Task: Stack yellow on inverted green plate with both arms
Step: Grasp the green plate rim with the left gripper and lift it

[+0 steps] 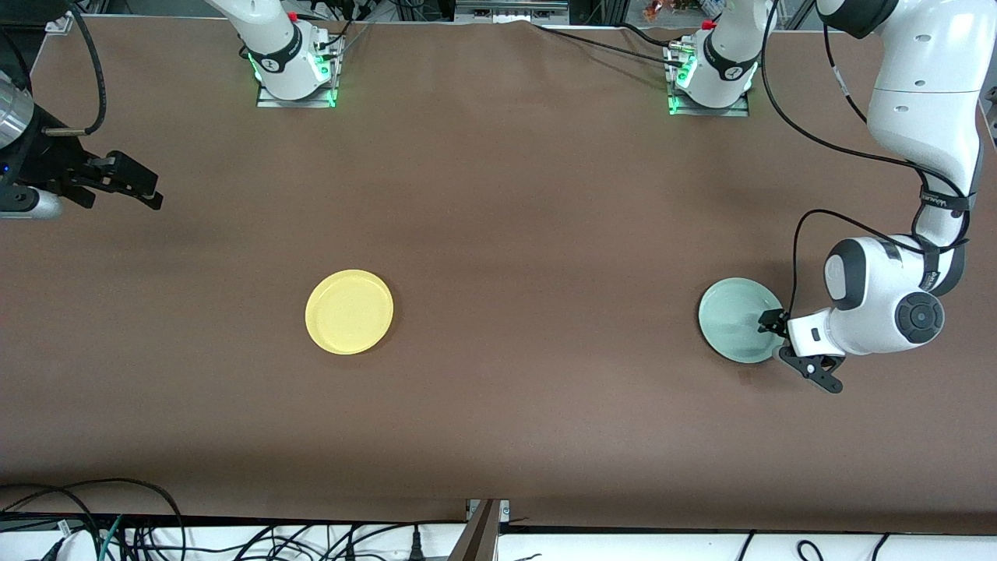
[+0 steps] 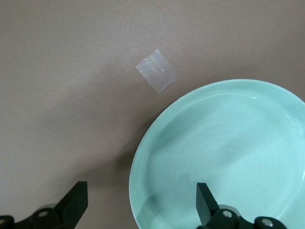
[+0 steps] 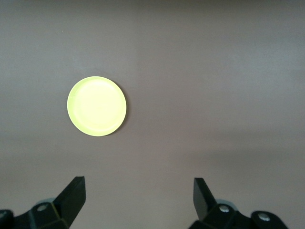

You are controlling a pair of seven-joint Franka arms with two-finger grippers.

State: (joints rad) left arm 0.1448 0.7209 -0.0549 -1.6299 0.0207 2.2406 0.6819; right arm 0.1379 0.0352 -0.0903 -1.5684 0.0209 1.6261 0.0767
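Green plate (image 1: 736,318) right side up on the brown table (image 1: 498,234), toward the left arm's end. Left gripper (image 1: 790,347) low at the plate's rim, jaws wide: one finger (image 2: 207,202) over the plate's inside, the other (image 2: 74,202) outside the rim, over bare table. Nothing gripped. Small piece of clear tape (image 2: 157,70) on the table just beside the plate.

Yellow plate (image 1: 349,312) also right side up, well apart from the green plate, toward the right arm's end. Right gripper (image 1: 117,183) raised at its own end of the table, well away from the yellow plate, jaws wide and empty.
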